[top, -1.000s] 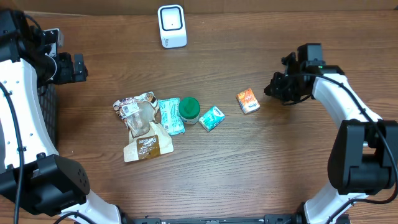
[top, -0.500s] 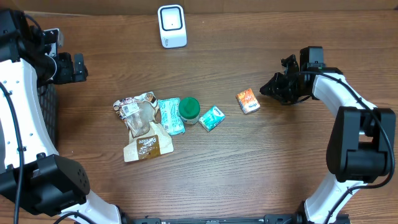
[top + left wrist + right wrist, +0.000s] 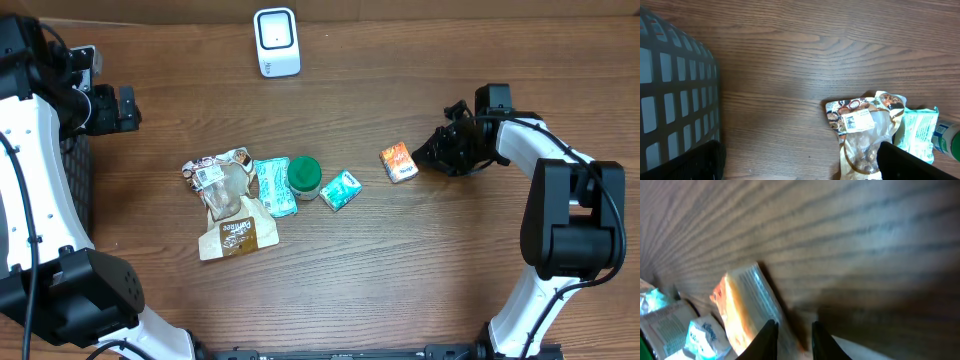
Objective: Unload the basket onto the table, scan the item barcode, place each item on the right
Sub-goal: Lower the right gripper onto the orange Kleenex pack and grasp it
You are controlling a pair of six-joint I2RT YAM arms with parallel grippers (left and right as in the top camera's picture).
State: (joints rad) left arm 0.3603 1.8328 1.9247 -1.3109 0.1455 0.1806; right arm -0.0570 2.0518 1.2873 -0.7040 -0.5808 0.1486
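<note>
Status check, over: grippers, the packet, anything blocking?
Left gripper wide open, near the basket. Right gripper narrowly open, empty, low beside orange packet. Nothing between them.

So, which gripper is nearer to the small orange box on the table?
The right. The right gripper is close beside the small orange box, not gripping it. The left gripper is far off on the other side, near the dark basket.

The wooden table carries a white scanner near its far edge, an orange packet lying alone, and to its left a group: small teal packet, green-lidded jar, teal pouch, clear snack bag and brown packet.
</note>
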